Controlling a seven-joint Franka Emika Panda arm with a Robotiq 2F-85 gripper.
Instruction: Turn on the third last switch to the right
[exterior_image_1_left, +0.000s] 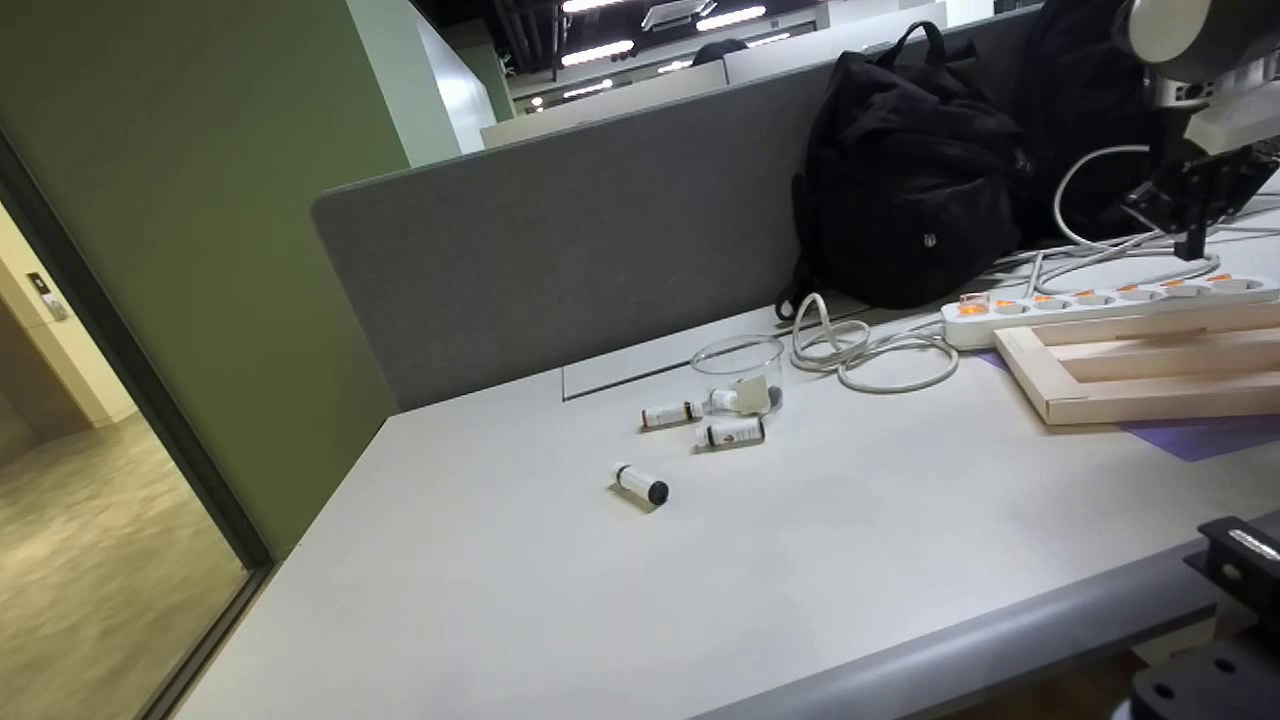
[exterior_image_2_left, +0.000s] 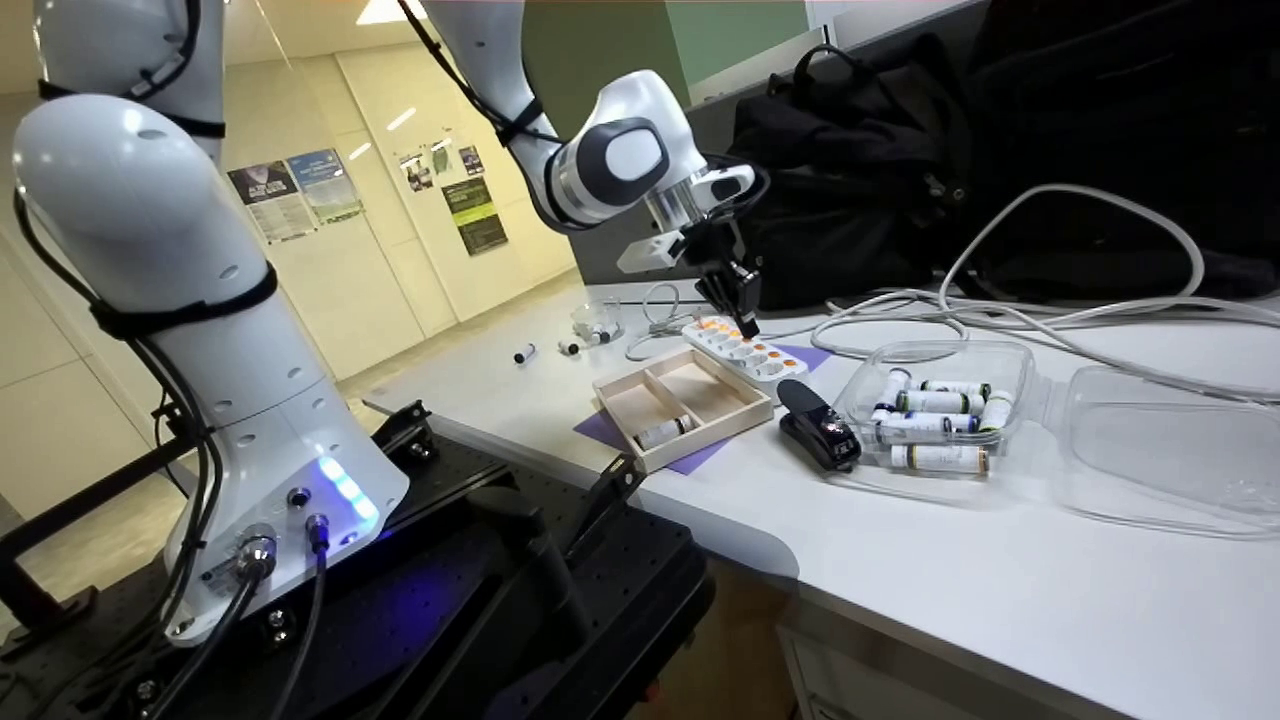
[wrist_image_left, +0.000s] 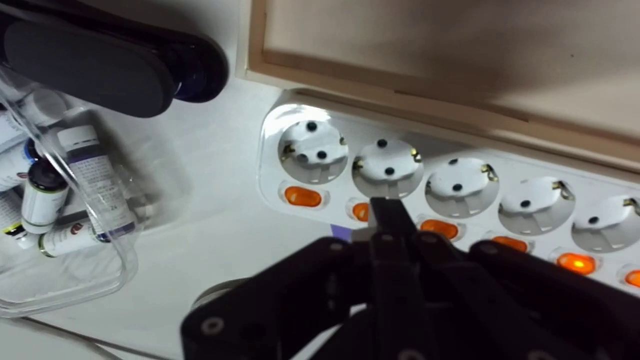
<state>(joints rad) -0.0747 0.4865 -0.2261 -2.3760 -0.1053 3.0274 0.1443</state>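
A white power strip (exterior_image_1_left: 1080, 320) with a row of sockets and orange switches lies on the table, in both exterior views (exterior_image_2_left: 735, 352) and in the wrist view (wrist_image_left: 272, 155). In the wrist view the end switch (wrist_image_left: 302, 196) looks unlit. The second switch (wrist_image_left: 360, 212) from that end is partly hidden by my fingertips. The third switch (wrist_image_left: 439, 228) from that end looks unlit. A switch further right (wrist_image_left: 576, 263) glows. My gripper (wrist_image_left: 392, 215) is shut and empty, pointing down over the strip near the second and third switches. It also shows in both exterior views (exterior_image_1_left: 1190, 245) (exterior_image_2_left: 747, 328). It does not touch the strip.
A wooden tray (exterior_image_2_left: 710, 438) lies alongside the strip. A black device (exterior_image_2_left: 820, 430) and a clear box (wrist_image_left: 120, 260) of small bottles are beyond the strip's end. Black backpacks (exterior_image_1_left: 900, 170) and white cables (exterior_image_2_left: 1060, 188) lie behind. Loose bottles (exterior_image_1_left: 642, 485) lie by a clear cup (exterior_image_1_left: 740, 345).
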